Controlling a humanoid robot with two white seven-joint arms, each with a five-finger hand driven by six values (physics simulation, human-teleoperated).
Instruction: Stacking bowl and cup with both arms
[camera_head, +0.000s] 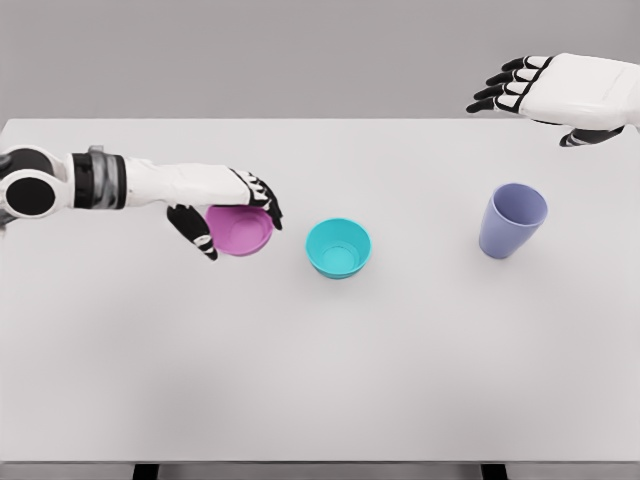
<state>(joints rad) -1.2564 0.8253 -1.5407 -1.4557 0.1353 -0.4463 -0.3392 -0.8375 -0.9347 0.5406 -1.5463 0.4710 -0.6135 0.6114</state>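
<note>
**Left robot hand on pink bowl, right robot hand raised over far edge**

Head view: A white worktop (320, 370) is seen from above, w/ grey backdrop behind it. Three vessels are set out across its middle band. A pink bowl (241, 232) sits left of centre, tilted a little toward the camera. A teal bowl (338, 247) stands upright just right of it, near but not touching. A lavender cup (513, 220) stands upright well apart on the right side, mouth open to the top.

The left robot hand (226, 208) is reached in from the left edge, arm stretched horizontally over the worktop. Its fingers are curled over the pink bowl's far rim and the thumb is lowered along the bowl's left side, so the bowl is clamped betw. them.

The right robot hand (555, 92) is held at upper right, above the worktop's far edge, well apart from the lavender cup below it. Its fingers are extended toward the left and spread apart; nothing is held in it. The thumb is tucked under the palm side.
</note>
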